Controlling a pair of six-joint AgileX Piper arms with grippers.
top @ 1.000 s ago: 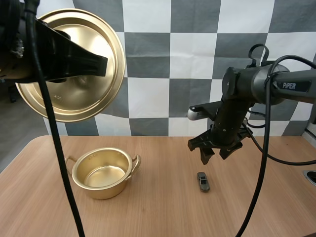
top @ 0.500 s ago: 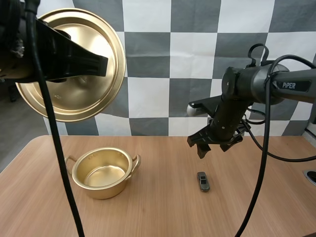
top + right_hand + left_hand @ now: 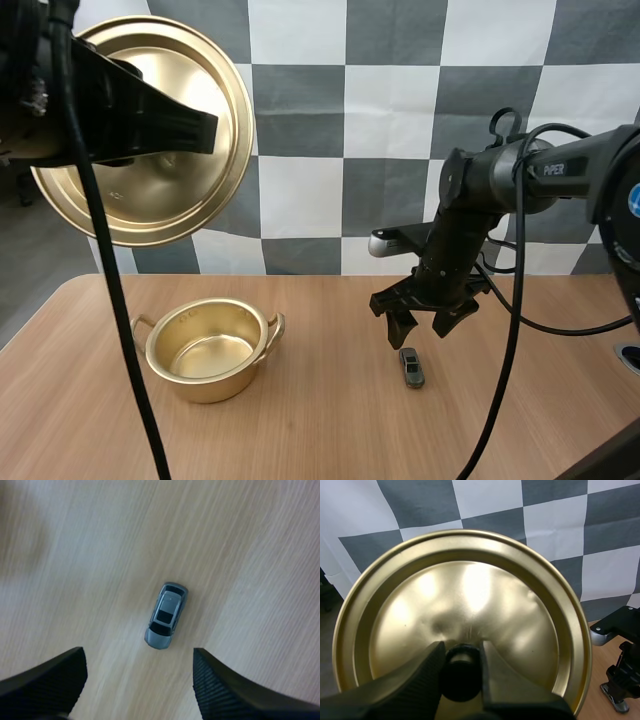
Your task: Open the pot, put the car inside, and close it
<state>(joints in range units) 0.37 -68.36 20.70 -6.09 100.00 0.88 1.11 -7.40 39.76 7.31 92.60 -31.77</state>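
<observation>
A golden pot (image 3: 208,348) stands uncovered on the wooden table (image 3: 320,430), left of centre. Its golden lid (image 3: 150,130) is held high in the air at the upper left, my left gripper (image 3: 462,672) shut on its black knob (image 3: 461,676). A small grey toy car (image 3: 411,367) lies on the table right of the pot; the same car (image 3: 166,615) sits on the wood between and just beyond my right fingers. My right gripper (image 3: 418,325) hangs open just above the car, fingers pointing down.
Bare wood runs between the pot and the car. A round dark fitting (image 3: 630,357) sits at the table's right edge. Beyond the lid's rim, the right arm (image 3: 620,675) stands over the table.
My right gripper has come down and slightly left, now just above the car. The left arm, the lid, the pot and the car have not moved.
</observation>
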